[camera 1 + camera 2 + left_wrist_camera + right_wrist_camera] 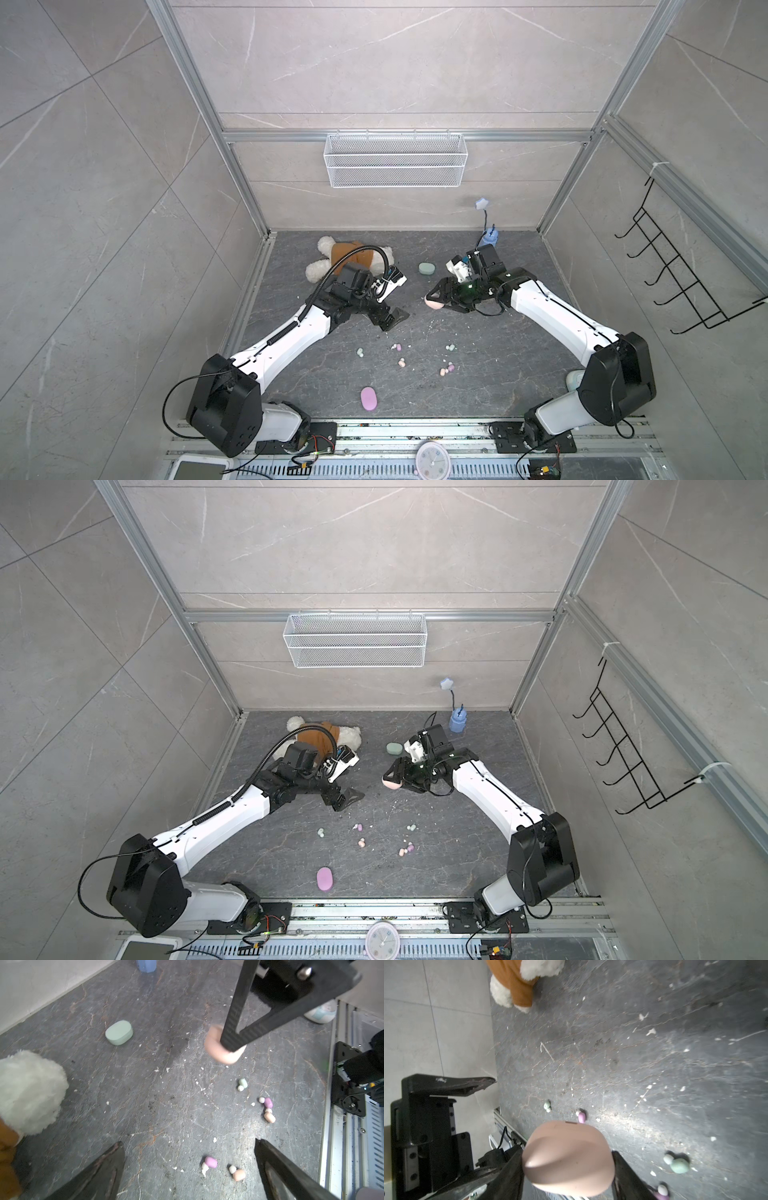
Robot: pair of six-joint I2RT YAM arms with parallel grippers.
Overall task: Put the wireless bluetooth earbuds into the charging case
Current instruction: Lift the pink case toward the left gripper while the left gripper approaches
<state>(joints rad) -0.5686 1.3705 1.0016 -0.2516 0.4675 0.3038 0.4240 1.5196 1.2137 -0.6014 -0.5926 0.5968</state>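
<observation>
While the right claw point(437, 300) clenches the closed peach case point(566, 1157) by its sides above the middle of the bench point(316, 374), probably to steady it for opening, the left claw point(188, 1145) hangs near it, spread wide and empty. The earbuds point(401, 363) lie loose on the bench, between its middle and near edge.

A robotics lab cell mocked up as a tiled room: silver aluminium frame bars point(270, 136) holding grey marble-look wall panels point(395, 62), a white wire-mesh basket point(395, 166), a black wire hook rack point(685, 266), a dark stone-pattern tabletop point(498, 374)
</observation>
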